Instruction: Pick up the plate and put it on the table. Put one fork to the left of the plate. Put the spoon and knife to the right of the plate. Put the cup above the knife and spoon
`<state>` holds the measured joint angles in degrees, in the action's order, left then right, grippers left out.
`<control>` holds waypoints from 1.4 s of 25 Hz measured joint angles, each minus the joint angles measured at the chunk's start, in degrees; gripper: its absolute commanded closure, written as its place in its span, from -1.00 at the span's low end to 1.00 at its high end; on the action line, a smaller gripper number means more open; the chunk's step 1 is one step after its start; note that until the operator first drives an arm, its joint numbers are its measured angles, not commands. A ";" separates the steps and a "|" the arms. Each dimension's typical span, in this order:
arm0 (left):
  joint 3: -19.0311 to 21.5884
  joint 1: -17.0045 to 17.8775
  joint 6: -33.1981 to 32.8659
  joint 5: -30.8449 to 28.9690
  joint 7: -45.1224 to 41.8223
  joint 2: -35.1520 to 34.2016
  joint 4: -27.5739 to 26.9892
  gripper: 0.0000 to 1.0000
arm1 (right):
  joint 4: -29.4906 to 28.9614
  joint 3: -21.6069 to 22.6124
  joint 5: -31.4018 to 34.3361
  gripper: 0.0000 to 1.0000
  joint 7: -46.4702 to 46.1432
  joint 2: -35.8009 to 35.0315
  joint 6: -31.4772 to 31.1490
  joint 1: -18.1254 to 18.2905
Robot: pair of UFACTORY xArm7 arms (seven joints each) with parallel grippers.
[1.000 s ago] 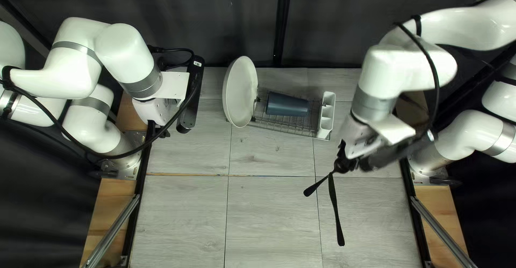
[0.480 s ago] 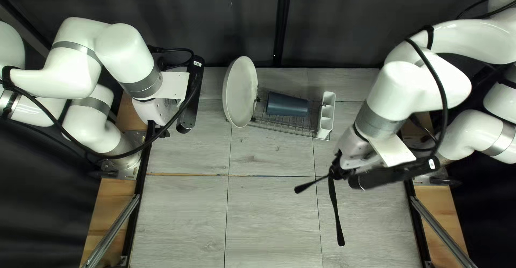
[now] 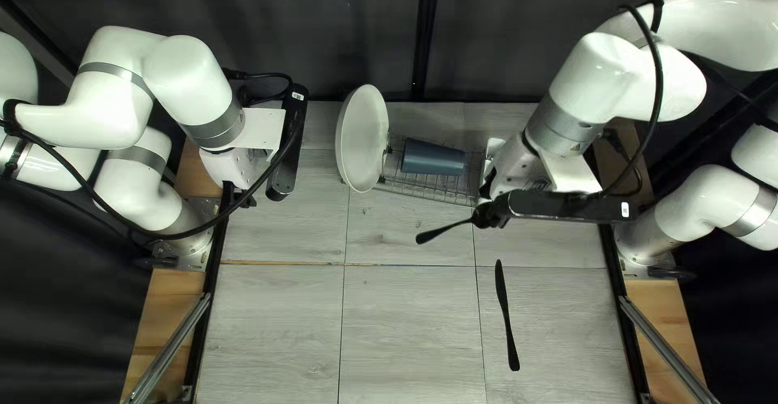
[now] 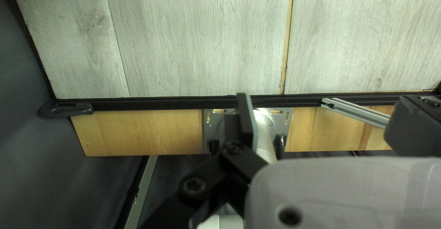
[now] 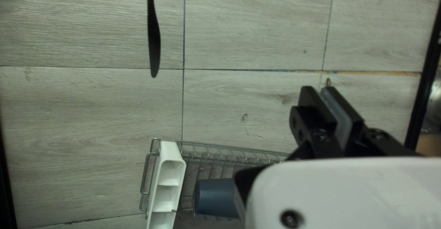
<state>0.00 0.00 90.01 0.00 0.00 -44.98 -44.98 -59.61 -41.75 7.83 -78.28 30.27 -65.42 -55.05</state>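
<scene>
Our right hand is almost closed, its fingers pinching a black utensil. The slim handle sticks out to the left in the top left view, and the right wrist view shows a short end just past the fingertips of the hand. We cannot tell whether it is the fork or the spoon. Our left hand, over by its own arm's base, stands wide open and has hold of nothing.

The black knife lies on the surface, at the right of the top left view, well apart from the rack. Our plate stands tilted on edge at the left end of the wire rack. The blue cup lies on its side in that rack, between the plate and the white holder, which our right arm partly covers in the top left view.
</scene>
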 measured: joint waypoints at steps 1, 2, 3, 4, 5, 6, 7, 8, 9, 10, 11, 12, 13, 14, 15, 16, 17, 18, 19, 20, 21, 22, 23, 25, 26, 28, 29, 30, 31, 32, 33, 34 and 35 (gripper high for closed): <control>-0.01 0.00 -0.03 0.03 -0.02 0.00 0.02 -1.00 | 0.00 0.00 0.01 1.00 0.00 0.01 0.00 0.01; 0.00 -0.03 -0.37 0.20 -0.24 0.06 0.10 -1.00 | 0.01 0.00 0.01 1.00 0.01 0.01 0.01 0.01; 0.21 -0.04 -1.10 0.37 -0.67 0.43 0.16 -1.00 | 0.01 0.00 0.01 1.00 0.01 0.01 0.01 0.01; 0.82 -0.04 -2.70 0.48 -1.51 1.29 0.21 -1.00 | 0.01 0.00 0.01 1.00 0.01 0.01 0.01 0.01; 1.62 -0.04 -4.60 0.48 -2.53 2.24 0.22 -1.00 | 0.01 0.00 0.01 1.00 0.01 0.02 0.01 0.02; 2.57 -0.04 -6.80 0.38 -3.65 3.36 0.18 -1.00 | 0.01 0.00 0.01 1.00 0.01 0.02 0.01 0.02; 3.57 -0.03 -9.17 0.15 -4.77 4.60 0.07 -1.00 | 0.01 0.00 0.01 1.00 0.01 0.02 0.02 0.02; 4.56 -0.03 -11.66 -0.19 -5.80 5.91 -0.15 -1.00 | 0.01 0.00 0.01 1.00 0.01 0.02 0.02 0.02; 5.47 -0.03 -14.21 -0.57 -6.69 7.18 -0.35 -1.00 | 0.01 0.00 0.01 1.00 0.01 0.02 0.02 0.02; 6.24 -0.05 -16.81 -0.99 -7.42 8.44 -0.51 -1.00 | 0.01 0.00 0.01 1.00 0.01 0.02 0.02 0.02; 6.88 -0.10 -19.48 -1.44 -7.99 9.67 -0.61 -1.00 | 0.01 0.00 0.01 1.00 0.01 0.02 0.02 0.02; 7.39 -0.18 -22.30 -1.95 -8.48 10.98 -0.66 -1.00 | 0.01 0.00 0.01 1.00 0.01 0.02 0.02 0.02; 7.95 -0.31 -25.21 -2.53 -9.01 12.27 -0.62 -1.00 | 0.01 0.00 0.01 1.00 0.01 0.02 0.02 0.02; 8.52 -0.48 -28.09 -3.21 -9.58 13.32 -0.46 -1.00 | 0.01 0.00 0.01 1.00 0.01 0.02 0.02 0.02; 9.06 -0.69 -30.89 -4.04 -10.17 14.20 -0.21 -1.00 | 0.01 0.00 0.01 1.00 0.01 0.02 0.02 0.02; 9.58 -0.95 -33.57 -4.97 -10.83 14.98 0.20 -1.00 | 0.01 0.00 0.01 1.00 0.01 0.02 0.02 0.02; 10.11 -1.25 -36.15 -5.92 -11.53 15.76 0.62 -1.00 | 0.01 0.00 0.01 1.00 0.01 0.02 0.02 0.02; 10.69 -1.60 -38.66 -6.90 -12.44 16.75 0.90 -1.00 | 0.01 0.00 0.01 1.00 0.01 0.02 0.02 0.02; 11.35 -1.99 -41.08 -7.97 -13.60 17.87 1.09 -1.00 | 0.01 0.00 0.01 1.00 0.01 0.02 0.02 0.01; 12.07 -2.42 -43.39 -9.08 -14.87 18.90 1.28 -1.00 | 0.01 0.00 0.01 1.00 0.01 0.02 0.02 0.01; 12.75 -2.80 -45.47 -10.17 -16.07 19.84 1.46 -1.00 | 0.01 0.00 0.01 1.00 0.01 0.02 0.02 0.01; 13.18 -3.01 -47.03 -10.92 -16.79 20.83 1.52 -1.00 | 0.01 0.00 0.01 1.00 0.01 0.02 0.02 0.01; 13.36 -3.12 -48.12 -11.33 -16.81 21.77 1.48 -1.00 | 0.01 0.00 0.01 1.00 0.01 0.01 0.02 0.01; 13.38 -3.14 -49.40 -11.63 -16.14 23.13 1.21 -1.00 | 0.01 0.00 0.01 1.00 0.01 0.02 0.02 0.01; 13.37 -3.14 -49.62 -11.67 -16.00 23.38 1.16 -1.00 | 0.01 0.00 0.01 1.00 0.01 0.01 0.02 0.01; 13.36 -3.12 -49.76 -11.69 -15.92 23.51 1.12 -1.00 | 0.01 0.00 0.01 1.00 0.01 0.02 0.02 0.01; 13.31 -3.12 -49.80 -11.65 -15.89 23.55 1.14 -1.00 | 0.01 0.00 0.01 1.00 0.01 0.01 0.02 0.01; 13.32 -3.19 -49.76 -11.66 -16.12 23.70 1.09 -1.00 | 0.01 0.00 0.01 1.00 0.01 0.02 0.02 0.01; 13.55 -3.40 -49.67 -11.91 -16.95 24.04 0.85 -1.00 | 0.01 0.00 0.01 1.00 0.01 0.02 0.02 0.01; 14.08 -3.76 -49.71 -12.59 -18.50 24.57 0.47 -1.00 | 0.01 0.00 0.01 1.00 0.01 0.02 0.02 0.01; 14.84 -4.25 -49.89 -13.78 -20.69 25.22 0.10 -1.00 | 0.01 0.00 0.01 1.00 0.01 0.02 0.02 0.01; 15.80 -4.85 -50.19 -15.34 -23.30 25.91 -0.23 -1.00 | 0.01 0.00 0.01 1.00 0.01 0.02 0.02 0.01; 16.84 -5.48 -50.75 -17.06 -26.05 26.63 -0.53 -1.00 | 0.01 0.00 0.01 1.00 0.01 0.02 0.02 0.01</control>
<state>16.84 -5.48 39.26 -17.06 -26.05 -18.35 -45.51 -59.60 -41.76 7.85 -78.26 30.29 -65.41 -55.03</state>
